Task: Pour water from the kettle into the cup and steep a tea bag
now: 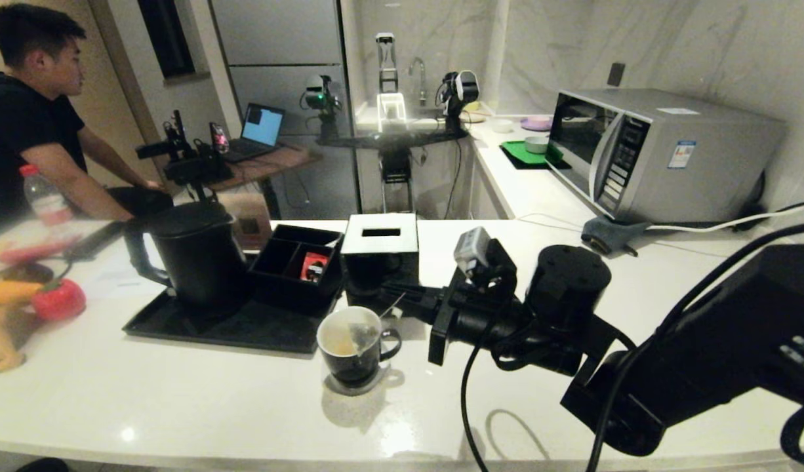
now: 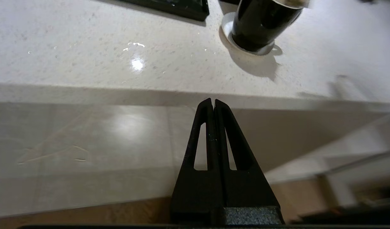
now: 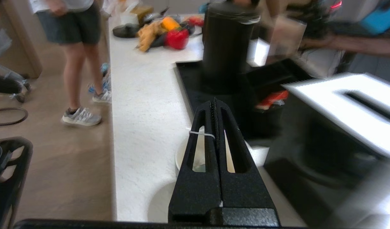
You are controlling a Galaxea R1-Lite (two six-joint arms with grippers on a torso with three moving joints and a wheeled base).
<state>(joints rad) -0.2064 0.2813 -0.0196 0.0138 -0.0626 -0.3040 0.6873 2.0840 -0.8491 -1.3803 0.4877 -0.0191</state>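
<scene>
Just below my right gripper [image 3: 215, 105], pinched on the string [image 3: 201, 134], one cup [image 1: 353, 349] holds tinted water [image 1: 340, 342] and one tea bag [image 1: 362, 336], so pouring looks done and steeping underway, one kettle [image 1: 195, 255] beyond, my left gripper [image 2: 213, 103] closed off the counter [image 2: 87, 47].

Head camera sits high, facing forward and down over the surface [image 1: 179, 406], with the right arm close in front. Left wrist camera hangs off the near edge, behind its closed pincer [image 2: 213, 102], looking across at the cup [image 2: 261, 25] from low and near. Right wrist camera sits above the cup [image 3: 182, 156], behind its closed pincer [image 3: 215, 103], facing along the surface toward the kettle [image 3: 228, 44]. All three share the cup.
</scene>
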